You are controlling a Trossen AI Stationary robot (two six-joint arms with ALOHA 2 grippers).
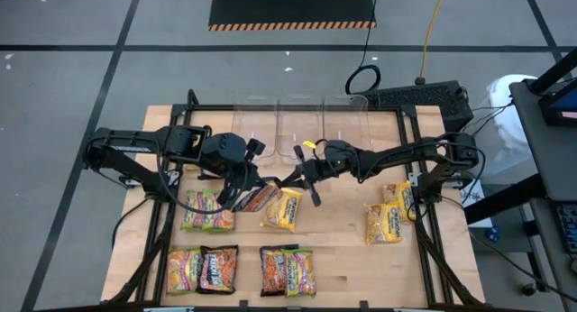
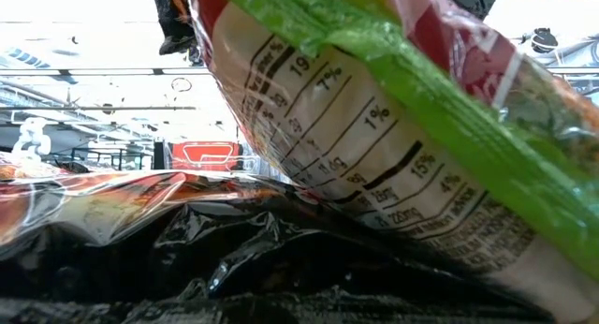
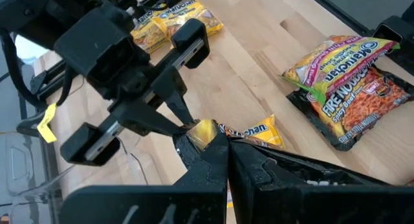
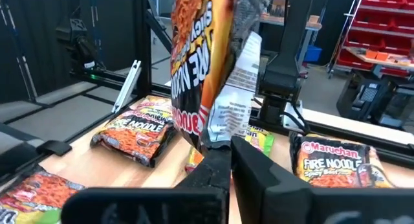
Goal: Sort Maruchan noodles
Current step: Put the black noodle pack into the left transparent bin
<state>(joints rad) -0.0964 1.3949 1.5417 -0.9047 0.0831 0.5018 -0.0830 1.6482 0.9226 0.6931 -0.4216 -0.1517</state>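
Wooden slatted table (image 1: pixel 343 258): carries all items below.

Row of clear plastic bins (image 1: pixel 302 123): along the table's far edge, centre.

Left gripper (image 3: pixel 223 153): over the table's centre, on its left half. Its fingers are pressed together against dark crinkled plastic. It is not clear whether they pinch it.

Right gripper (image 4: pixel 223 160): over the table's centre, facing the left gripper. Its fingers are clamped on the lower edge of the item below.

Black and red-orange crinkly ramen packet (image 4: pixel 200 68): raised above the table's centre, standing upright.

Lime-green and pink packets (image 1: pixel 206 211): two lying flat, left of the table's centre.

Yellow-orange packets (image 1: pixel 388 217): two overlapping, near the table's right edge.

Mixed packets (image 1: pixel 200 269): four lying along the table's near edge.

Single yellow packet (image 1: pixel 282 210): flat at the table's centre, below the grippers.
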